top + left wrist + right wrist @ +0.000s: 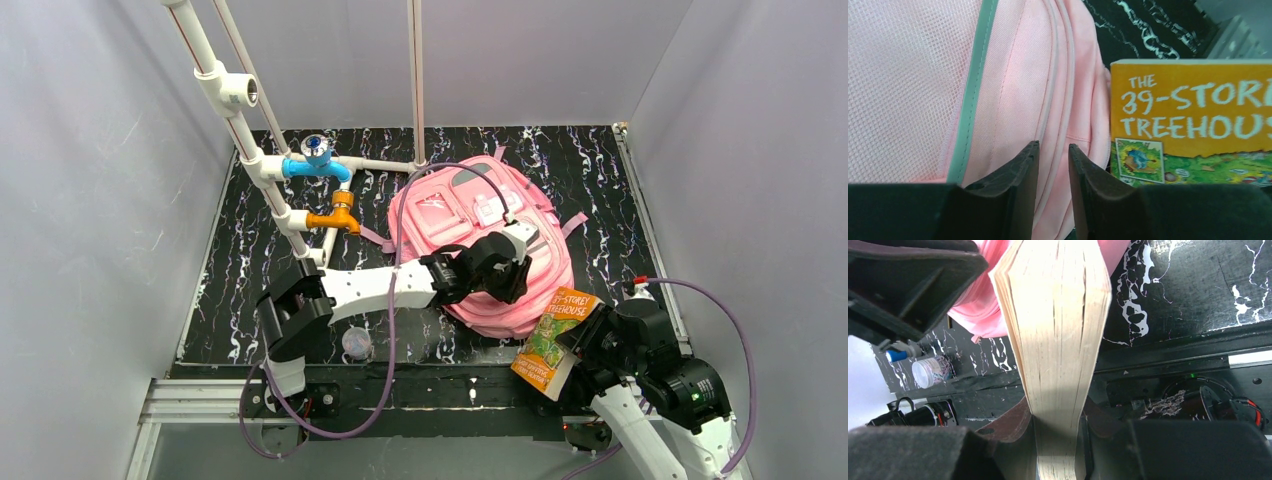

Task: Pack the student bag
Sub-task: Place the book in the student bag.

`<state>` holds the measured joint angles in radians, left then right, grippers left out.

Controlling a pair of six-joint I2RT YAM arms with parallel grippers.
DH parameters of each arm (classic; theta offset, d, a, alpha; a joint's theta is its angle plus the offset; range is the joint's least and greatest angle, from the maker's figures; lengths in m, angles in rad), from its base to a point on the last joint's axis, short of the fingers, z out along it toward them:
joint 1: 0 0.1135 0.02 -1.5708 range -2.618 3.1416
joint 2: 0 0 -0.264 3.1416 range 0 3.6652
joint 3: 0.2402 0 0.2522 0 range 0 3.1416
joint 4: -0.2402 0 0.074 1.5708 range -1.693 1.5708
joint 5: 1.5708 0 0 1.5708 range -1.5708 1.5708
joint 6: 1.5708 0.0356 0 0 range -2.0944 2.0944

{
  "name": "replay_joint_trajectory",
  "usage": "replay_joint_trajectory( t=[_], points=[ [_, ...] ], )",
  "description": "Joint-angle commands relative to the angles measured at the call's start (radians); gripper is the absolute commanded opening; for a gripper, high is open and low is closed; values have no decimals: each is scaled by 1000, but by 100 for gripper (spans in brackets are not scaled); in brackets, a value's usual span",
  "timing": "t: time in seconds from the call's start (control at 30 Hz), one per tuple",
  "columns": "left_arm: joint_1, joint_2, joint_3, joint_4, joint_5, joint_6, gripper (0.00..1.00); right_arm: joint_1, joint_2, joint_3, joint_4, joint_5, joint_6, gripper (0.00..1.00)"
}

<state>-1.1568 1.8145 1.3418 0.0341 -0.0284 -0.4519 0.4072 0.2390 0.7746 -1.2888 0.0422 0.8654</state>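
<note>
Since the book (556, 338) isn't inside yet, I'd say packing has barely started. The student bag (470, 215) lies flat toward the table's (600, 180) far right, and I can't tell if it's unzipped. The right gripper (1058, 415) pinches the book at the near right edge, just beside the bag, while the left gripper (1054, 147) hangs over the bag, jaws slightly apart, gripping nothing.

- White pipe frame (232, 120) stands on the table's (600, 180) far left.
- A blue fitting (316, 166) and an orange fitting (335, 216) join its pipes.
- The table is black, veined white, between pale grey walls (90, 200).
</note>
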Motion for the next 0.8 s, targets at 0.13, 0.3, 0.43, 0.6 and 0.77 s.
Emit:
replay_joint_trajectory(
  t=[0.13,0.3,0.43,0.6,0.77],
  points=[
    [-103,8,11,0,-83,192,40,-1,9,39,37,11,15,1],
    [-139,26,10,12,-77,189,55,-1,5,37,49,-2,15,1],
    [-155,66,34,-8,-183,232,52,-1,12,54,47,1,13,1],
    [-155,94,63,-20,-238,273,39,-1,11,61,42,4,12,1],
    [-155,100,64,-5,-250,277,29,-1,13,64,51,-1,14,1]
  ],
)
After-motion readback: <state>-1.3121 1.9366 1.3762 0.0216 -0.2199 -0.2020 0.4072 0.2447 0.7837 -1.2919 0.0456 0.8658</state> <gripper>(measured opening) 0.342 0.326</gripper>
